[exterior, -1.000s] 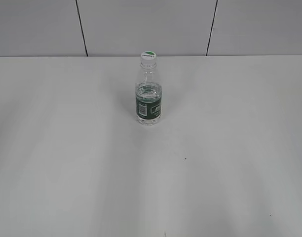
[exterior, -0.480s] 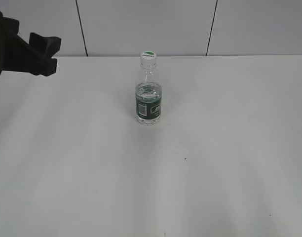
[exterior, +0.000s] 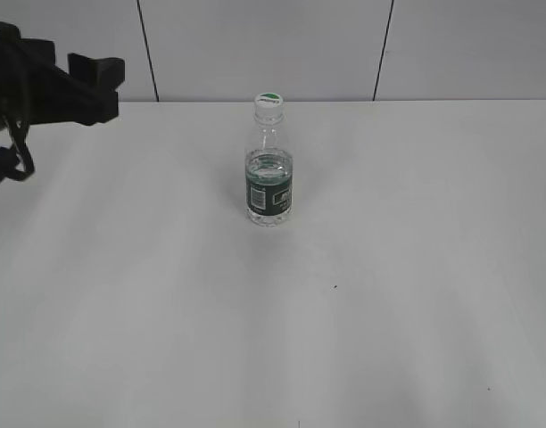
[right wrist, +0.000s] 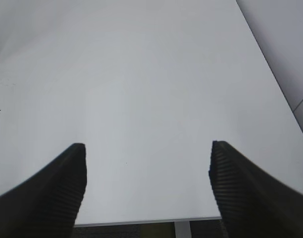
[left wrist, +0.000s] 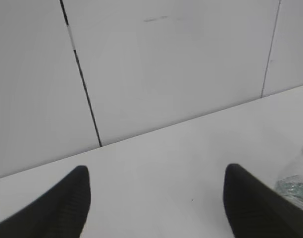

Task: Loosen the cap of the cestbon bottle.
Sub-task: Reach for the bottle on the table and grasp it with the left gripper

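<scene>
The cestbon bottle (exterior: 269,178) stands upright on the white table, clear with a dark green label band and some water inside. Its white cap (exterior: 268,101) with a green mark sits on the neck. My left gripper (exterior: 105,82) is open and empty at the far left of the exterior view, well left of the bottle and about level with the cap. In the left wrist view the gripper (left wrist: 156,173) stands wide open over bare table, and the bottle's edge (left wrist: 297,181) shows at the right border. My right gripper (right wrist: 147,148) is open and empty over bare table; it is out of the exterior view.
A white panelled wall (exterior: 255,45) with dark seams rises behind the table. The right wrist view shows a table edge (right wrist: 146,221) just below the fingers and a wall at the upper right.
My left arm has come into the exterior view from the left and moved right toward the bottle. The bottle has not moved.
</scene>
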Robot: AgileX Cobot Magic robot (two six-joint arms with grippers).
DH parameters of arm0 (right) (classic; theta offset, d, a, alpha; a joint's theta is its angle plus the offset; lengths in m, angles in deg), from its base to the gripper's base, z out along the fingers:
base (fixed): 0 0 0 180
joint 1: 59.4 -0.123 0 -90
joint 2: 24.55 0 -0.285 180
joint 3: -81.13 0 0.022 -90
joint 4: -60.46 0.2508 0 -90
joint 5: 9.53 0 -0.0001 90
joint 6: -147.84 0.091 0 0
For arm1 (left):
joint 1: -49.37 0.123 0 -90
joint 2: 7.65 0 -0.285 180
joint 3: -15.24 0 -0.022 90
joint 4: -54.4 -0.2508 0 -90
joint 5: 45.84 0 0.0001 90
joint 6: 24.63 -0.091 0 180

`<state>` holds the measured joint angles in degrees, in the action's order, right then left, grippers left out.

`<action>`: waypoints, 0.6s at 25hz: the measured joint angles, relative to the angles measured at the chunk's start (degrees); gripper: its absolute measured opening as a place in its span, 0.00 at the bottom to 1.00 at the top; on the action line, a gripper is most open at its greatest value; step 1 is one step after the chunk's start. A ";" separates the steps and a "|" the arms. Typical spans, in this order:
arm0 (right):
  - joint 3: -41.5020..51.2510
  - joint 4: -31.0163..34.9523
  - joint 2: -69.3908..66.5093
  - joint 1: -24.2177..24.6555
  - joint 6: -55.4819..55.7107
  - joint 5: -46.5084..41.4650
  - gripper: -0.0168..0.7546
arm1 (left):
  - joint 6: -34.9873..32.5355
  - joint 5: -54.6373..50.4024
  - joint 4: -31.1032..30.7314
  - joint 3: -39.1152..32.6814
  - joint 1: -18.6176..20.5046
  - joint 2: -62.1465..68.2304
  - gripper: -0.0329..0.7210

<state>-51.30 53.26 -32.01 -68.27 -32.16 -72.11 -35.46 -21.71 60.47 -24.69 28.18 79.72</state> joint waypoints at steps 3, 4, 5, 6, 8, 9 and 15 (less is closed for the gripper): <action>0.00 0.00 0.00 0.00 0.00 0.00 0.79 | 8.85 5.59 -11.88 -1.06 0.30 4.31 0.71; 0.00 0.00 0.00 0.00 0.00 0.00 0.79 | 10.33 8.01 -14.71 -1.43 0.30 6.00 0.71; 0.00 0.00 0.00 0.00 0.00 0.00 0.79 | 11.47 10.52 -16.59 -1.88 0.30 7.50 0.71; 0.00 0.00 0.00 0.00 0.00 0.00 0.79 | 12.07 13.08 -18.05 -2.29 0.30 9.37 0.71; 0.00 0.00 0.00 0.00 0.00 0.00 0.79 | 12.73 18.31 -19.65 -3.52 0.30 13.42 0.71; 0.00 0.00 0.00 0.00 0.00 0.00 0.79 | 12.85 21.57 -19.88 -4.08 0.30 15.14 0.71; 0.00 0.00 0.00 0.00 0.00 0.00 0.79 | 14.49 38.91 -25.11 -5.68 0.35 27.25 0.71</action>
<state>-51.30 53.26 -32.01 -68.27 -32.16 -72.11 -20.97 17.21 35.36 -30.38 28.53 106.98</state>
